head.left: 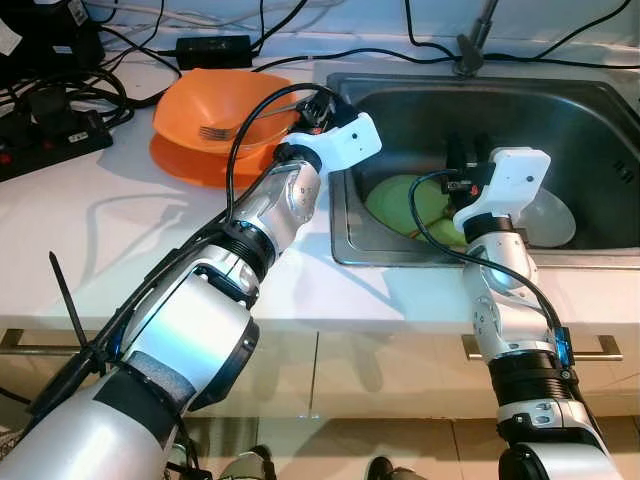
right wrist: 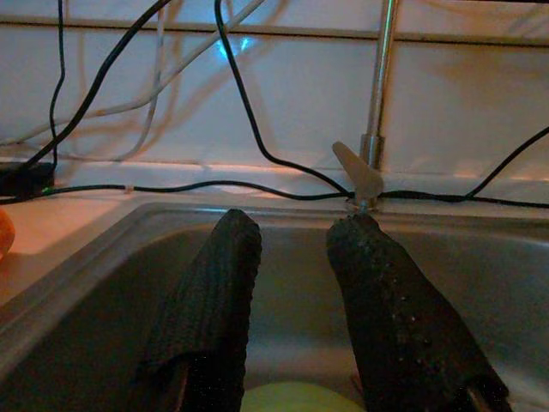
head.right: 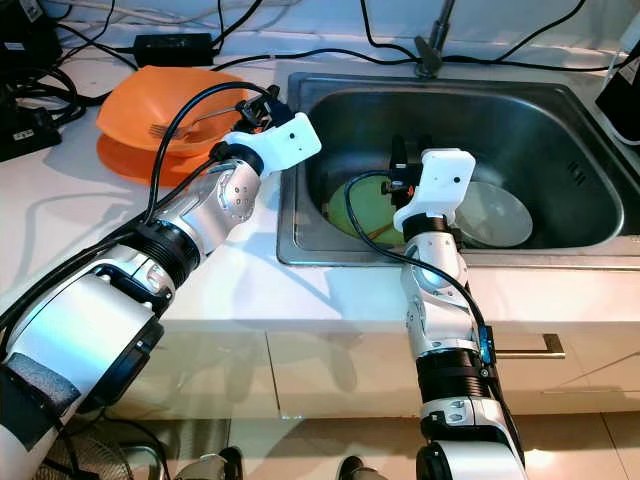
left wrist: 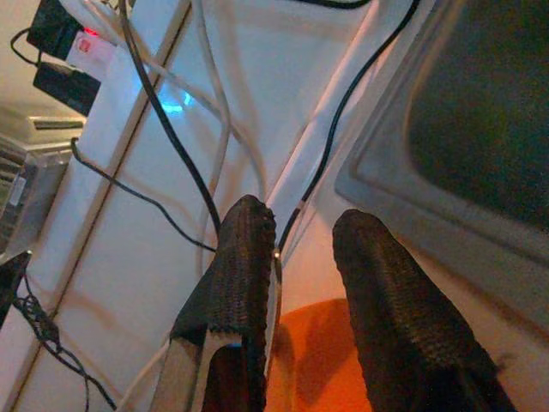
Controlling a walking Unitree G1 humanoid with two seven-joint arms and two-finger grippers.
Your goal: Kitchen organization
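A white bench (head.left: 120, 215) is seen running across the scene, with a steel sink (head.left: 590, 110) set into it on the robot's right. A tap (right wrist: 375, 129) is standing in front of the tiled wall behind the sink, and black cables (head.left: 130, 45) are strewn over the back of the bench.

An orange bowl (head.left: 200, 105) is stacked on an orange plate (head.left: 185, 165) just beside the sink's left rim, and a metal fork (head.left: 225, 128) is laid in the bowl. In the sink a green plate (head.left: 395, 200) is lying flat, with a clear plate (head.left: 550, 220) beside it.

The left hand (head.left: 312, 103) is held over the bowl's sink-side edge; in the left wrist view its fingers (left wrist: 244, 257) are parted and a thin metal piece is seen against one finger. The right hand (head.left: 462, 158) is lowered into the sink above the green plate, its fingers (right wrist: 386, 283) spread and empty.
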